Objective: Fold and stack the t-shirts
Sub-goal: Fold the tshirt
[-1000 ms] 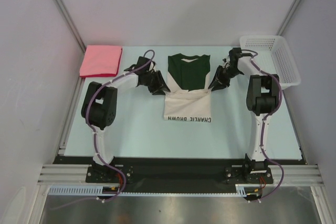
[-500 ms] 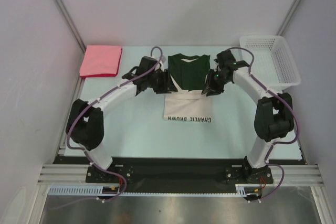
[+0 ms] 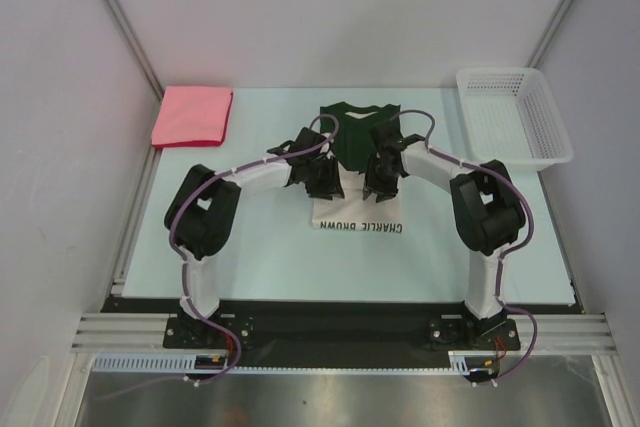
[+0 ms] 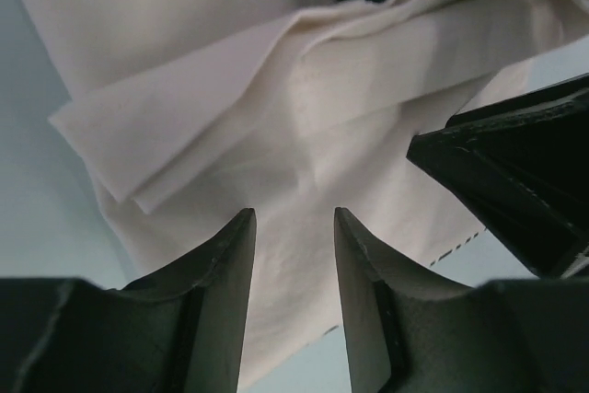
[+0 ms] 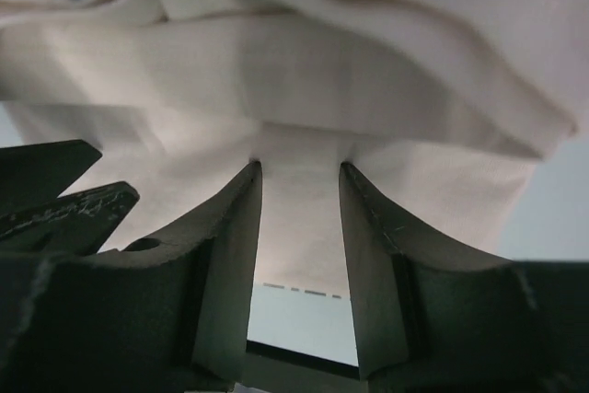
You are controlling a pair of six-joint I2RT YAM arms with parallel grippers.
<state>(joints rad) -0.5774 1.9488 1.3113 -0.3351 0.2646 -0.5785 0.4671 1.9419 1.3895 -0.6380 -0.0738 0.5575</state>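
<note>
The cream-and-dark-green t-shirt (image 3: pixel 357 213) lies flat mid-table, its "CHARLIE BROWN" lettering toward the arms and its green part at the far end. Both grippers sit over its middle, side by side. My left gripper (image 3: pixel 327 181) (image 4: pixel 293 218) is open, with rumpled cream cloth (image 4: pixel 276 108) under and beyond its tips and nothing between them. My right gripper (image 3: pixel 379 184) (image 5: pixel 301 168) is open too, its tips up against a thick cream fold (image 5: pixel 304 71) and the bare table showing through the gap. The pink-red t-shirt (image 3: pixel 192 115) lies folded square at the far left corner.
A white mesh basket (image 3: pixel 520 115) stands at the far right corner. In each wrist view the other gripper shows close by: the right gripper (image 4: pixel 515 181) and the left gripper (image 5: pixel 55 204). Grey walls close in the table on three sides.
Both arms swung inward from the shirt's left and right sides to meet over its middle. The jaws of the right gripper stand wider than before.
</note>
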